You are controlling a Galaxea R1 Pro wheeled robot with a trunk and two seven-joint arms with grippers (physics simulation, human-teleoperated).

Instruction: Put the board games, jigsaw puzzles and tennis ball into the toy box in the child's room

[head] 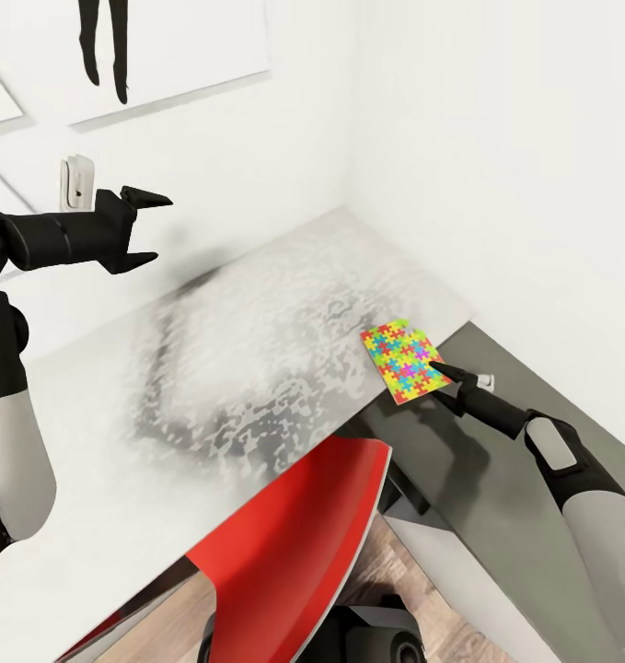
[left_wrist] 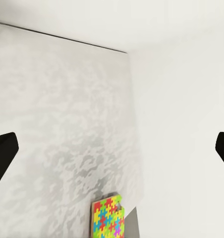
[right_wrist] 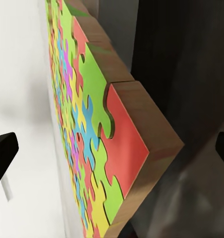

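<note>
One jigsaw puzzle (head: 404, 361), a thin square of bright interlocking pieces, lies at the right edge of the pale grey table (head: 257, 368), its corner overhanging the dark grey section (head: 496, 497). My right gripper (head: 445, 371) is low at that corner and open. In the right wrist view the puzzle (right_wrist: 92, 129) fills the space between the spread fingertips (right_wrist: 3, 153), and I cannot tell whether they touch it. My left gripper (head: 139, 228) hovers open and empty well above the table's left part. From there the puzzle (left_wrist: 108, 218) lies far below the gripper (left_wrist: 112, 148).
A red chair (head: 294, 543) is tucked under the table's front edge, with wood-plank floor below it. White walls close the table's back and right sides. A small white wall fixture (head: 75, 181) and a black silhouette print (head: 109, 46) are behind the left arm.
</note>
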